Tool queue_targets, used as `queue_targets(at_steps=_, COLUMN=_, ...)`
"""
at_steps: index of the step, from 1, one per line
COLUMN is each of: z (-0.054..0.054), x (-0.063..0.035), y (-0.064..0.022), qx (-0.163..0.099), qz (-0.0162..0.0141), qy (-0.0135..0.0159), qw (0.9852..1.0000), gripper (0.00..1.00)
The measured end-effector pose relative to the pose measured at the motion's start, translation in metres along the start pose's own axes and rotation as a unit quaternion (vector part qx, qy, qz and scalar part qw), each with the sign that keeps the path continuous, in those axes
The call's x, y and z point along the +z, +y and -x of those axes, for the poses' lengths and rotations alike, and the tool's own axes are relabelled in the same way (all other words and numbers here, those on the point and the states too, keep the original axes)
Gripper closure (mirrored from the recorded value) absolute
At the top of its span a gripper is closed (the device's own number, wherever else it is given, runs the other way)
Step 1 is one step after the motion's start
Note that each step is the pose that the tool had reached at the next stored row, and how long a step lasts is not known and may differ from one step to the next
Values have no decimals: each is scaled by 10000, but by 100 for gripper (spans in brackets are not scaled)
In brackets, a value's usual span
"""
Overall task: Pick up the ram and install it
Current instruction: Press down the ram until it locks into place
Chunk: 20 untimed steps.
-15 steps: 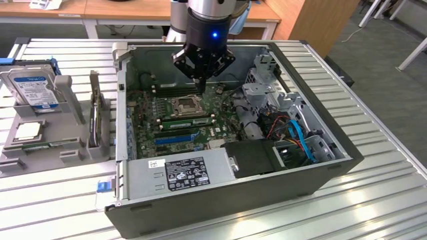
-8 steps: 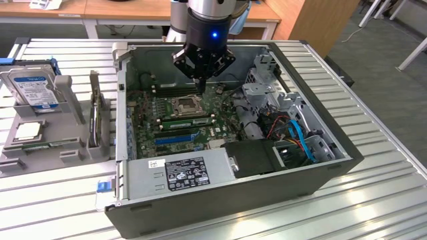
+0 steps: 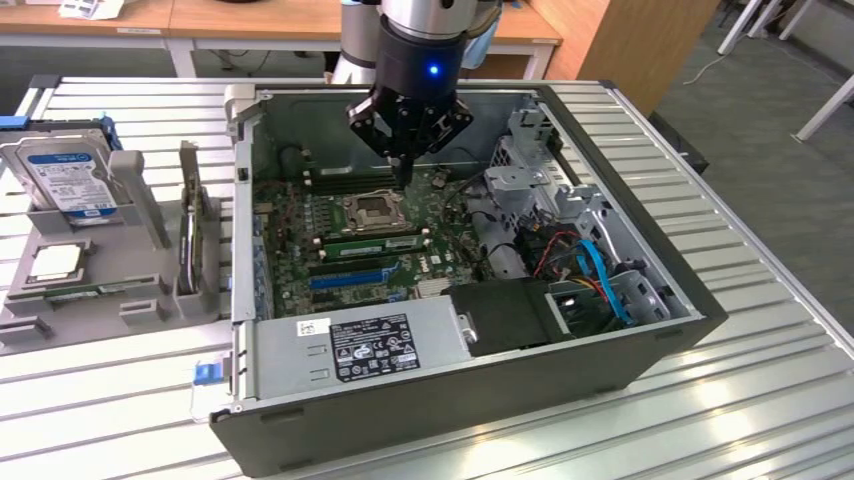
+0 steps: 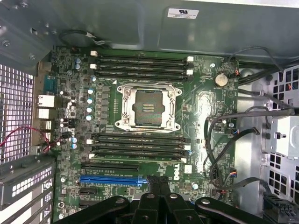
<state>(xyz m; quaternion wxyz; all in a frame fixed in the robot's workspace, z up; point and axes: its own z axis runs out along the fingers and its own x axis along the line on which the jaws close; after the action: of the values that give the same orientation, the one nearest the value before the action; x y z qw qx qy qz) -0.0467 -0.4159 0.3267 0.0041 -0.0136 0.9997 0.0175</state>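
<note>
The surface [image 3: 747,400] is made of shiny metal strips with long grooves. A big dark gray computer case [image 3: 641,345] lies open on it, like a box with no lid. Inside the case is a flat green board [image 3: 354,245] with tiny parts, long black slots and a square silver frame [image 4: 148,106] in the middle. A gray box with a black sticker [image 3: 374,345] sits at the case's near end. Near the surface's edge on the exterior view's left, a gray plastic holder [image 3: 134,290] carries a silver drive with a blue label [image 3: 64,180]. The ram [image 3: 100,290], a thin green stick, lies flat low in that holder. The black claw [image 3: 403,172] hangs over the board, its fingers pressed together, holding nothing.
</note>
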Motion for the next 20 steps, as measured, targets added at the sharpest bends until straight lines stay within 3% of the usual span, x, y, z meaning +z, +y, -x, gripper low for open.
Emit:
queue_targets(at_steps=11, z=-17, x=1, y=1, qx=5, qz=1, qy=0, qw=10000, gripper=90)
queue_targets(at_steps=20, z=-116, x=0, y=4, qx=42, qz=0, qy=-1, qw=10000, gripper=90)
